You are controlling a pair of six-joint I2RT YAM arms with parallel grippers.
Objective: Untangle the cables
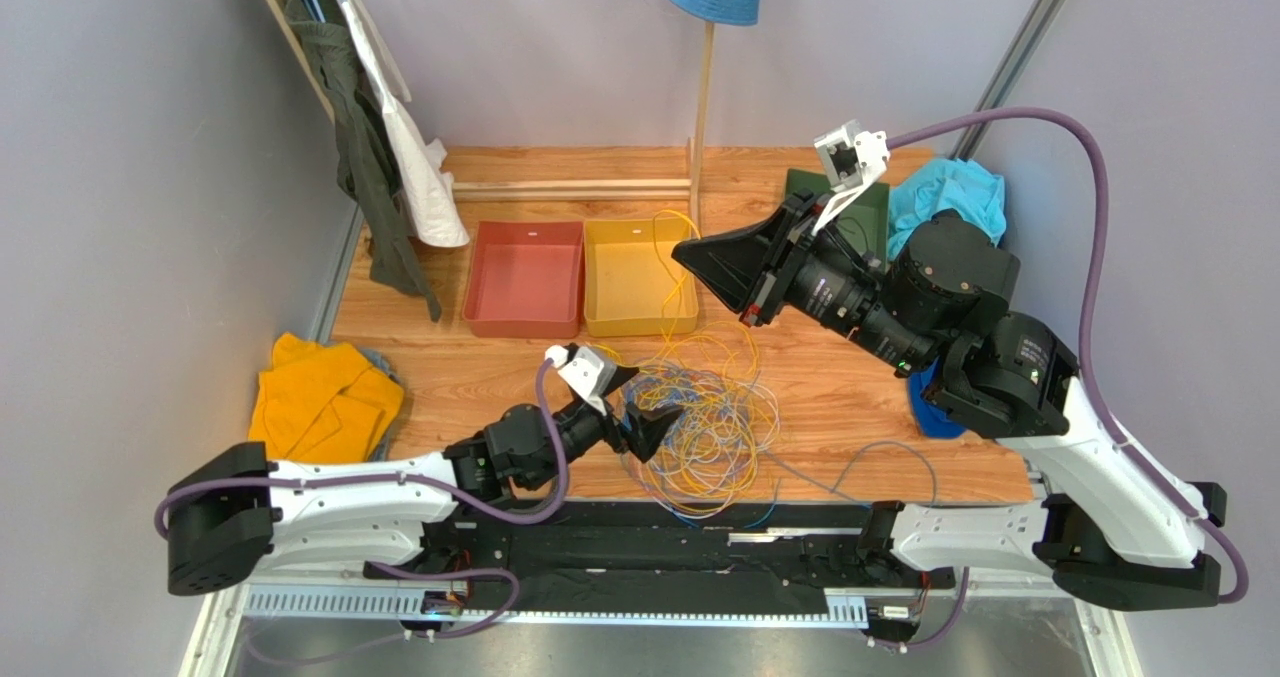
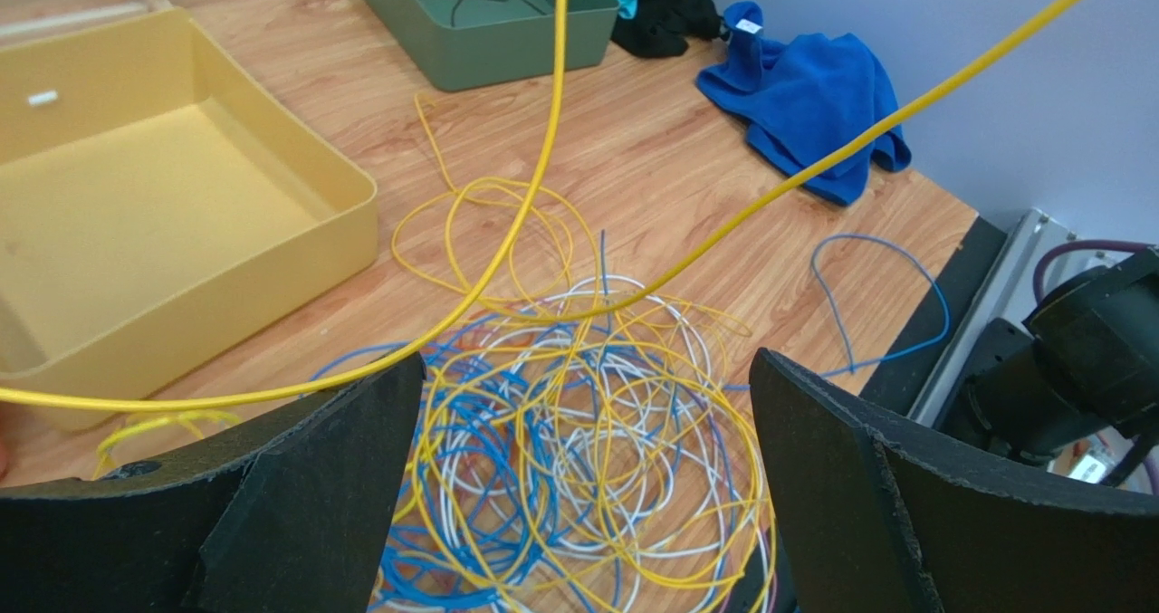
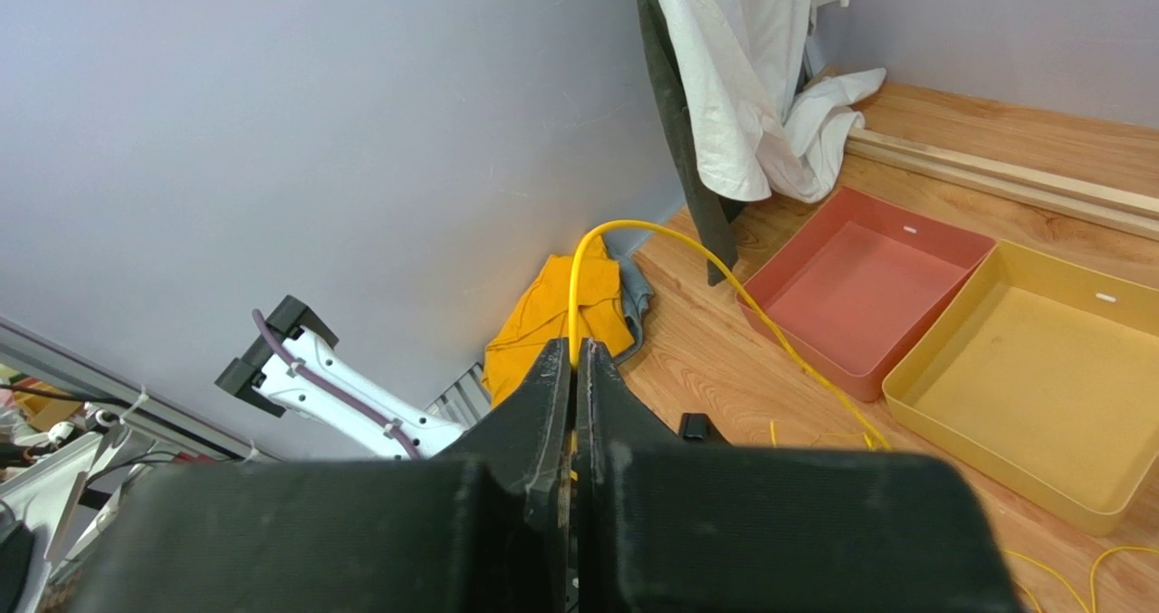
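Your left gripper [image 2: 578,518] is held well above the table at the left side of the heap, jaws spread wide with nothing between them (basically pointing level above the mess). If you close here you won't catch a fistful of loops, because the heap lies well below the fingers.

The worry, I think, is the lifted yellow strand [image 2: 538,192]. One of its legs runs down to the pile and looks threaded among other loops, so more pull could drag the whole heap along or cinch a knot tighter. It could also slide out of the pinch, since it's so thin.

The cables [image 1: 706,430] themselves sit on the wooden table [image 1: 842,392] between the two arms, just this side of the yellow tray [image 1: 639,317]. They make a loose nest of yellow, blue and pale whitish curls, all very thin, overlapping in wide rings rather than a hard ball. One blue wire [image 2: 871,301] trails off alone toward your right.

Farther out and well above the table, your right gripper [image 3: 572,369] is clamped shut on that yellow strand, which arcs up out of its tips. Beyond that is the red tray [image 1: 523,280].
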